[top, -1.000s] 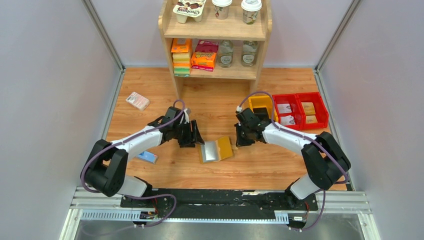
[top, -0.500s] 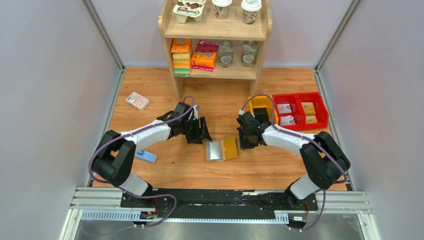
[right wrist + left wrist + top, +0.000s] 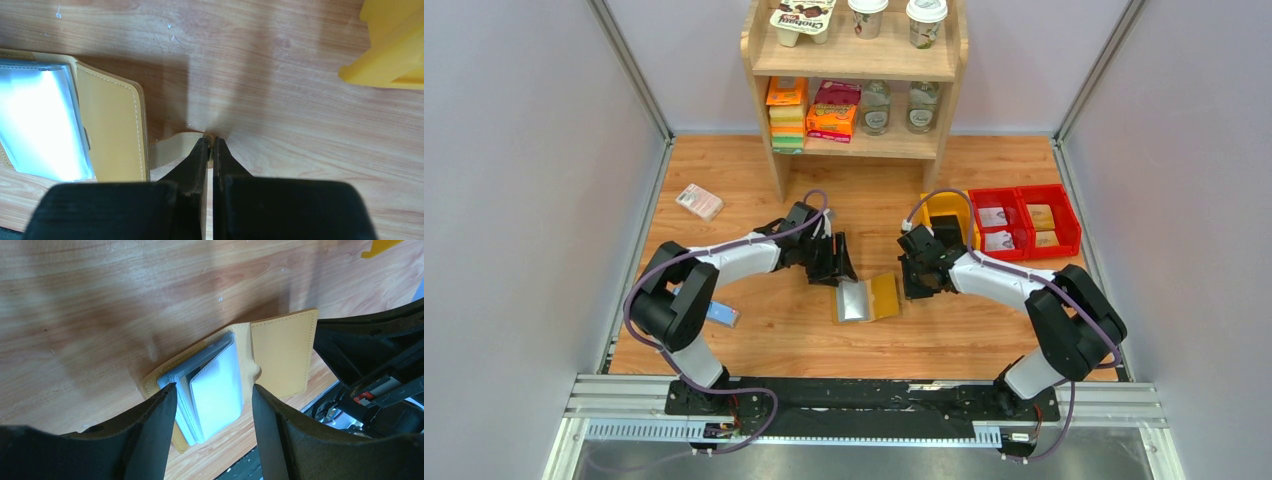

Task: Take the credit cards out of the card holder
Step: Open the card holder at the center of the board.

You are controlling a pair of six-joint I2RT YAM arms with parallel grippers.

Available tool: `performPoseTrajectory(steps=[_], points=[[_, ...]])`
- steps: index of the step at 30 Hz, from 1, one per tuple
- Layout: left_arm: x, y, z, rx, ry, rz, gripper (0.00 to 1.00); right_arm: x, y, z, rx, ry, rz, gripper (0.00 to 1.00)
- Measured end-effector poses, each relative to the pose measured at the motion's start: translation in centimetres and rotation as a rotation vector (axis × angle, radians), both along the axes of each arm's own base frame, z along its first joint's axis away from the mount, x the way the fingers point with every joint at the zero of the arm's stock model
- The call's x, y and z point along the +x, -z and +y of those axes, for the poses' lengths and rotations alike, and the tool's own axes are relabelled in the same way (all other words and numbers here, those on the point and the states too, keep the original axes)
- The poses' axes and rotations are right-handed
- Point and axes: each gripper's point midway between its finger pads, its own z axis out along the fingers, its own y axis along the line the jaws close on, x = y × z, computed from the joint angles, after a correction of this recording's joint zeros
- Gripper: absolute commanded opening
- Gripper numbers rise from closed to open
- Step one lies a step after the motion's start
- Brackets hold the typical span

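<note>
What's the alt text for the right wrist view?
Right gripper, jaws shut, pinches the closure strap of the open tan card holder lying on the wooden table. Clear card sleeves show at left; a yellow bin corner sits upper right.

The wooden table (image 3: 824,340) before me carried an open card holder (image 3: 867,298) at its middle, a blue bar (image 3: 720,314) near-left, a packet (image 3: 699,201) far-left, a yellow bin (image 3: 946,208) and red bins (image 3: 1024,220) right, and, seemingly standing on it, a shelf (image 3: 779,165).
</note>
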Motion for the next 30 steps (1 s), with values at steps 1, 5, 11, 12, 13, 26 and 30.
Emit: performPoseTrajectory(steps=[1, 5, 11, 12, 13, 26, 30], points=[[0.1, 0.0, -0.1, -0.001, 0.000, -0.001, 0.65, 0.0, 0.0, 0.0, 0.001, 0.000, -0.001, 0.00], [0.3, 0.1, -0.4, -0.009, 0.006, -0.009, 0.65, 0.0, 0.0, 0.0, 0.001, 0.000, -0.001, 0.00], [0.1, -0.1, -1.3, -0.027, 0.030, -0.012, 0.65, 0.0, 0.0, 0.0, 0.002, 0.000, -0.002, 0.00], [0.1, -0.3, -1.4, -0.032, 0.036, -0.013, 0.65, 0.0, 0.0, 0.0, 0.002, 0.000, -0.002, 0.00], [0.0, -0.4, -1.6, -0.036, 0.042, -0.015, 0.65, 0.0, 0.0, 0.0, 0.002, 0.000, -0.002, 0.00], [-0.9, -2.0, -3.9, -0.100, 0.116, -0.025, 0.65, -0.1, 0.0, 0.2, 0.015, 0.000, 0.005, 0.05], [-0.7, -2.8, -5.5, -0.129, 0.151, -0.039, 0.65, -0.1, -0.2, 0.3, 0.030, 0.014, -0.007, 0.17]])
